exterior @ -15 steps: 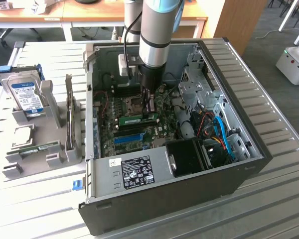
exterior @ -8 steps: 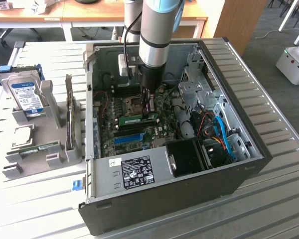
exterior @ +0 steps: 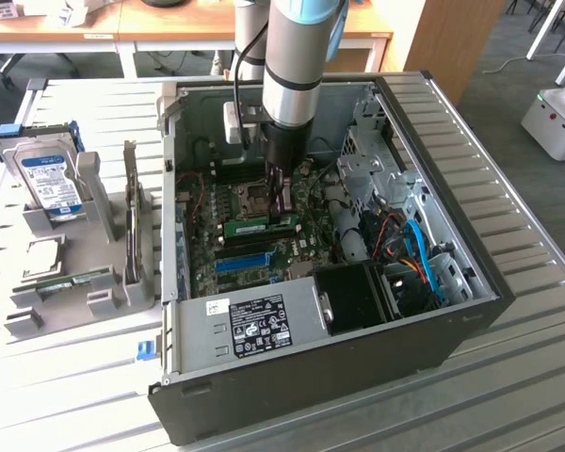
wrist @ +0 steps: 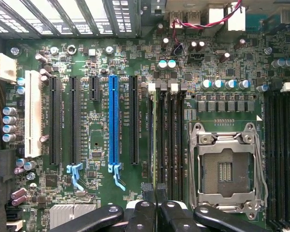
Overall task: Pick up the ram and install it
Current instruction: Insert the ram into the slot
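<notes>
Claw [wrist: 154, 189] pinched nearly closed on the ram [exterior: 254, 226], held edge-up over the motherboard [wrist: 99, 145].

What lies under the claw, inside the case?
The claw grips the ram, which stands on edge over the memory slots of the motherboard. Whether its lower edge sits in a slot cannot be seen: the stick itself covers that.

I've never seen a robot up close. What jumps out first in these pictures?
The big grey arm plunging into an open computer case in the middle of the table. Its hand grips a green ram beside the empty processor socket. On the exterior view's left, a hard drive with a blue label stands in a grey rack.
</notes>
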`<state>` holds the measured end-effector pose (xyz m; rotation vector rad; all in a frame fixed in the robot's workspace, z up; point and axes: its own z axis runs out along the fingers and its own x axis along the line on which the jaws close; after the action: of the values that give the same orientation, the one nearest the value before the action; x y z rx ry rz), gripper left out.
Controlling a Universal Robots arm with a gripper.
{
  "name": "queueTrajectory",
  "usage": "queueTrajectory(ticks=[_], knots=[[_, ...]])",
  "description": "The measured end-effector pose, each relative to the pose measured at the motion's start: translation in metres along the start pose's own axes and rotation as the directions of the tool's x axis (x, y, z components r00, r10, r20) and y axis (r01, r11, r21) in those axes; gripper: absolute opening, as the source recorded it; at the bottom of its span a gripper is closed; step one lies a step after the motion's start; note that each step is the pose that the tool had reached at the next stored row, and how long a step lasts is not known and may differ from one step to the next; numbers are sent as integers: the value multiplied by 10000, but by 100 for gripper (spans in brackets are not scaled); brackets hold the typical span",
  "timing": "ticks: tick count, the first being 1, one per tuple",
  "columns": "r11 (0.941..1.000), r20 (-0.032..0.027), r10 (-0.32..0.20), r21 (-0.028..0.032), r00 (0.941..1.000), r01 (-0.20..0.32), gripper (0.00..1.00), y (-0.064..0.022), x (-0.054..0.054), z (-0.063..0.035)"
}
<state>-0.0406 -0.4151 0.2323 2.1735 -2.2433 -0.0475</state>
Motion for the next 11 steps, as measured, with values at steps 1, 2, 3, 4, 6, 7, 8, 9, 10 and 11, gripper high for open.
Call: queueTrajectory(ticks=[1,2,3,4,6,7,8,9,10,11], knots=[[10000,3,0,1,10000,0,12,-1,-1,6],[10000,2,0,1,10000,0,12,-1,0,10],[10000,0,0,0,10000,0,12,0,0,11],[10000,-1,0,-1,10000,0,12,0,0,11],[10000,1,0,1,10000,0,12,0,0,12],[10000,1,1,0,10000,-1,12,0,0,13],[10000,7,0,3,10000,0,12,-1,-1,20],[10000,4,0,2,10000,0,12,-1,-1,24],[10000,2,0,1,10000,0,12,-1,0,23],[10000,2,1,1,10000,-1,12,-1,0,23]])
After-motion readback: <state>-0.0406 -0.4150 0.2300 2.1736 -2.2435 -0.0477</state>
